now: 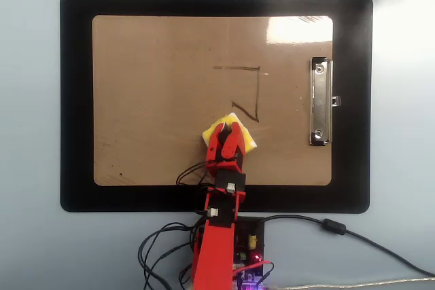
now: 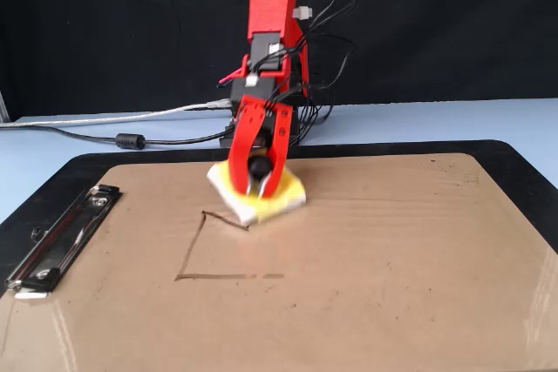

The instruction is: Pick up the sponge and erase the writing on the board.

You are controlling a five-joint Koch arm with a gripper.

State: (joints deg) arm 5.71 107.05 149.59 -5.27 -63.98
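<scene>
1 gripper (image 2: 256, 187) clamping 1 sponge (image 2: 281, 204) | 1 board (image 2: 392, 267) | 1 writing (image 2: 209, 250)

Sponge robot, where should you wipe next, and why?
Probably slide the sponge up the board in the overhead view, onto the writing. The tool grips the sponge's knob, and lines remain just beyond the sponge.

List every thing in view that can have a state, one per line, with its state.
gripper: shut on the sponge's black knob.
sponge: held, resting flat on the board beside the drawing.
writing: partly there; thin lines remain on the board.
board: lying flat on the black mat, mostly bare.
metal clip: closed flat, clamping nothing.
black mat: flat under the board.
</scene>
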